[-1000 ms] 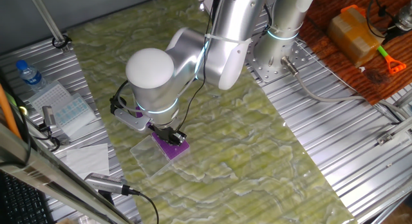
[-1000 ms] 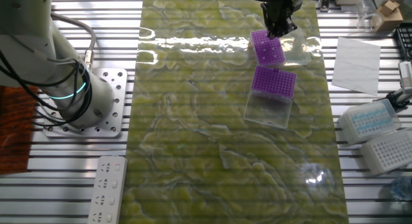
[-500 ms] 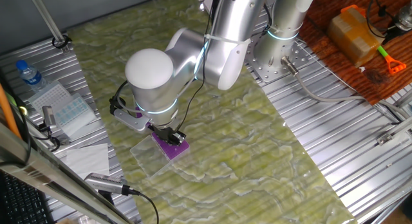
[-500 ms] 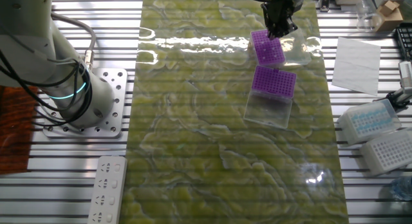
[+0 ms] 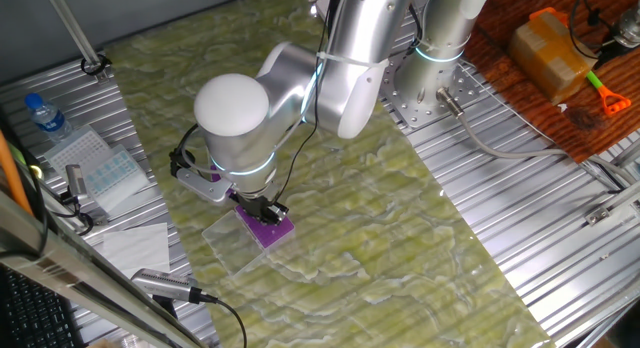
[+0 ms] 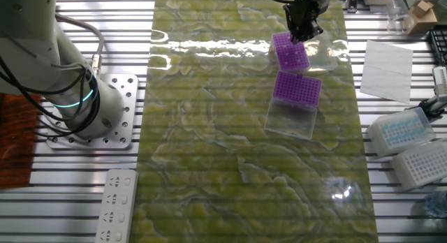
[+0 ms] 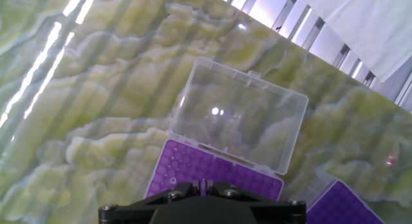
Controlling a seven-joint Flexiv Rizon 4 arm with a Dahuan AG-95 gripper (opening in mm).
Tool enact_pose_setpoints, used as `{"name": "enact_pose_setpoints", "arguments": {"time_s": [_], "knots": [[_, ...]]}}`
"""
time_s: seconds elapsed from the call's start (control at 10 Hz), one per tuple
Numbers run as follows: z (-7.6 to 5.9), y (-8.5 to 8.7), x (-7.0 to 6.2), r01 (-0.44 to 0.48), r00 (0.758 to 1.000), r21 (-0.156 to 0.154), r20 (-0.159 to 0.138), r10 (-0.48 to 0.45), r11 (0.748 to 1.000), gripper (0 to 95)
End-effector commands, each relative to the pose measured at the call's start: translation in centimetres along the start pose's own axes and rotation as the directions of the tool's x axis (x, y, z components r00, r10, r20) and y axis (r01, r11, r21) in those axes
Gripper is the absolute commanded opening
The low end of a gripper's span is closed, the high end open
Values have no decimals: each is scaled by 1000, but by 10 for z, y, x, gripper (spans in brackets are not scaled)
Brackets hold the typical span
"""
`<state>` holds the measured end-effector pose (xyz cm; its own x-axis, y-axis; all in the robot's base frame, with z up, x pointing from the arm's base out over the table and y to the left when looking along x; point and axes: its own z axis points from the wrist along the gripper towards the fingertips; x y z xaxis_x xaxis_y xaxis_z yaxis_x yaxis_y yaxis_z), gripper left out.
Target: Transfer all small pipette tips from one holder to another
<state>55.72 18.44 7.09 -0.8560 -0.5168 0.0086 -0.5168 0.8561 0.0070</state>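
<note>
The mat (image 6: pixel 209 131) looked like glossy green marbled sheet, catching streaks of light. Both purple racks (image 6: pixel 297 88) were matt plastic — their open lids (image 7: pixel 238 114) clear, smooth and shiny. The table (image 5: pixel 520 178) was ribbed bare metal; the arm (image 5: pixel 340 68) had a satin silver shell.

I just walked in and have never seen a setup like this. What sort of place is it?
Most likely a research lab testing a robot on lab chores. A silver robot arm is bolted to a slatted metal table, its gripper over purple racks, with spare tip boxes beside them.
</note>
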Motion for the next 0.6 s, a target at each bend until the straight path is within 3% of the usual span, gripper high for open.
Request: {"name": "enact_pose_setpoints", "arguments": {"time_s": [0.1,0.6], "knots": [[0,0,0,-1,1000,0,-2,1,1000,0],[4,2,2,2,1000,0,1,-2,1000,0]]}}
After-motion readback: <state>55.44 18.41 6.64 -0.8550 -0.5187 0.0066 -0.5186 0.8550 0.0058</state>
